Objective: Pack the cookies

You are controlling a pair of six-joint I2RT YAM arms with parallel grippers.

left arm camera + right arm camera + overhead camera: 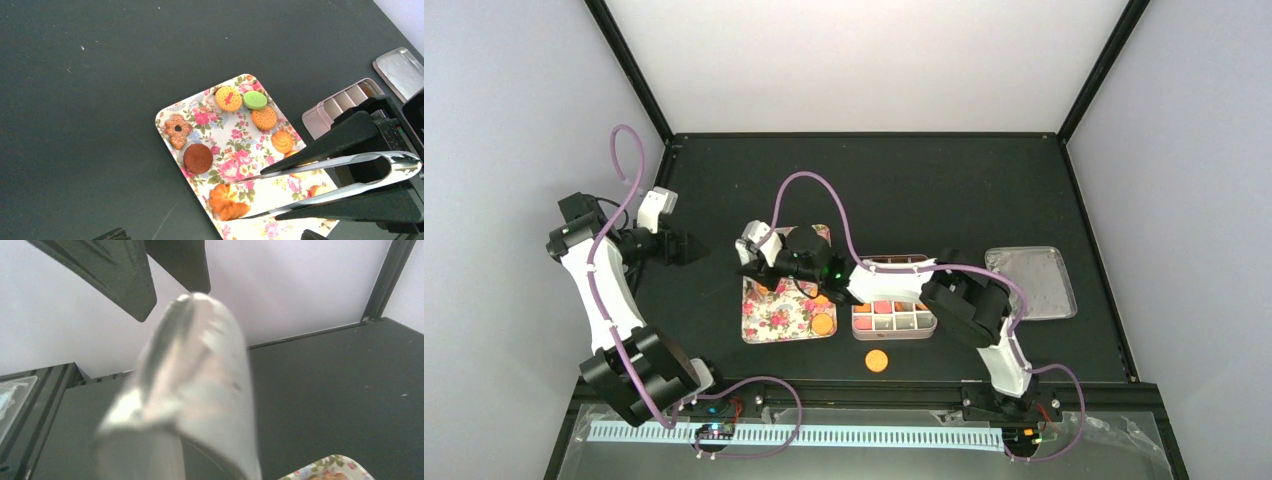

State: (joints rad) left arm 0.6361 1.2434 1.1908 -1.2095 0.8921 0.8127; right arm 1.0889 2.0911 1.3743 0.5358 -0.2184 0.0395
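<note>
Several cookies lie on the flower-patterned tray [235,150]: an orange one [228,98], a green one [255,100], a round brown one [198,158] and an orange flower-shaped one [227,202]. My right gripper [759,262] reaches over the tray, shut on the metal tongs [350,162]. The tong tips straddle the flower-shaped cookie. In the right wrist view the tongs [200,385] are a close blur below the black fingers [115,275]. My left gripper [682,246] hangs open left of the tray, holding nothing.
A compartment box [929,330] with a few pink and red cookies in it stands right of the tray. Its metal lid [1031,282] lies further right. One orange cookie [877,360] lies on the black table near the front edge.
</note>
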